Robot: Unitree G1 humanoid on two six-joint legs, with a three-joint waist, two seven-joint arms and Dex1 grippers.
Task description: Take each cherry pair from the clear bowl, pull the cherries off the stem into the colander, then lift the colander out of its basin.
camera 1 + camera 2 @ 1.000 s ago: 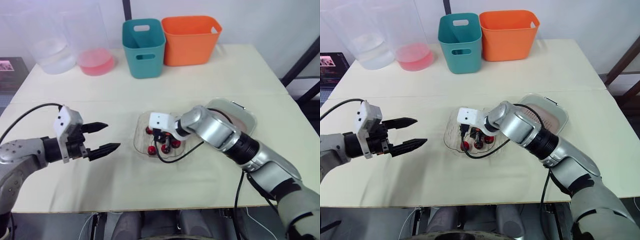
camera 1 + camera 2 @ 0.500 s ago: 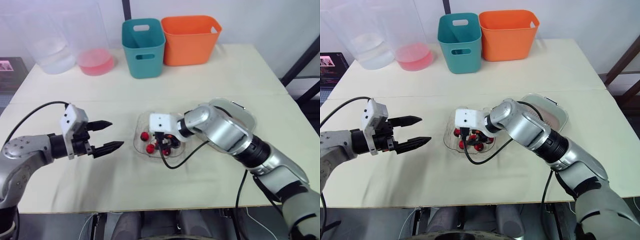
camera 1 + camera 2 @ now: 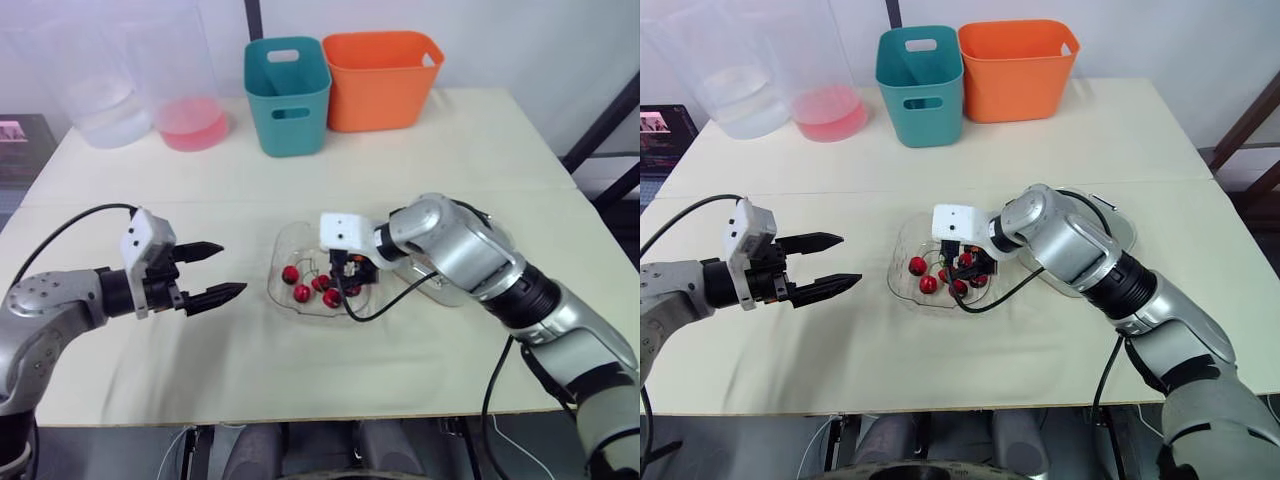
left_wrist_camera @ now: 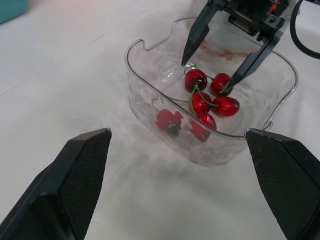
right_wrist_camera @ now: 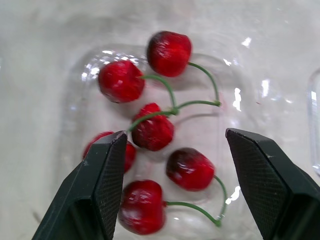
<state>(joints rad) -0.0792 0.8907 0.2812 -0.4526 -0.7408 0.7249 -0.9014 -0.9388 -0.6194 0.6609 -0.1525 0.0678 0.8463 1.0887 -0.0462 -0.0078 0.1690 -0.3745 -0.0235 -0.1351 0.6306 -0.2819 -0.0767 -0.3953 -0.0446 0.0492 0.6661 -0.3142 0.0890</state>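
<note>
The clear bowl [image 3: 290, 300] sits mid-table with several red cherries [image 5: 155, 132] on green stems lying in it. My right gripper [image 3: 350, 285] reaches down into the bowl, open, its fingertips [image 4: 186, 57] on either side of the cherries and holding nothing. Left of the bowl, my left gripper [image 3: 232, 268] hovers open and empty, pointing at it from a short way off. Just right of the bowl, the basin [image 3: 1102, 205] with the colander is mostly hidden behind my right arm.
At the back of the table stand a teal bin [image 3: 287, 95] and an orange bin [image 3: 381, 78]. A pink bowl [image 3: 190, 122] and a large clear container [image 3: 105, 95] are at the back left.
My right gripper has gone from shut to open over the cherries and shifted slightly right in the bowl. The cherries have spread out. My left gripper moved a little nearer, then held still.
</note>
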